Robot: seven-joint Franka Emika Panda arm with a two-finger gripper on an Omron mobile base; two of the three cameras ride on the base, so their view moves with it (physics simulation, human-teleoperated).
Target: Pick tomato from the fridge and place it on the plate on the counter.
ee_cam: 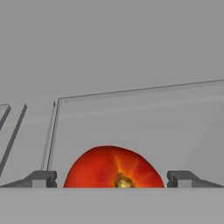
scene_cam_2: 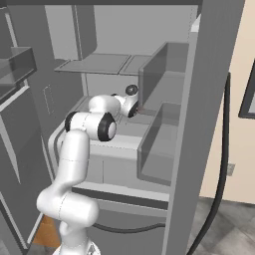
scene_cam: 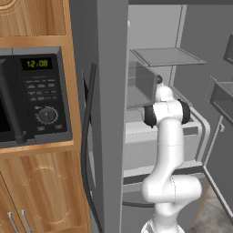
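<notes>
Arm reaches deep into the open fridge (scene_cam_2: 209, 99), wrist buried among the grey shelves in both base views. Hand view: tomato (ee_cam: 114, 168) sits dead centre between the two dark fingertips (ee_cam: 41, 178) of the tool (ee_cam: 113, 179), one tip on each side, small gap left on either side of the fruit (no contact visible). Tool is spread, not pinching anything. Tomato is red with a brown stem scar facing the camera, resting inside the fridge in front of a translucent drawer wall (ee_cam: 140, 127). In the left base view a microwave (scene_cam: 34, 98) with a green clock sits in wooden cabinets left of the fridge door, whose black handle (scene_cam: 86, 145) runs down its edge.
</notes>
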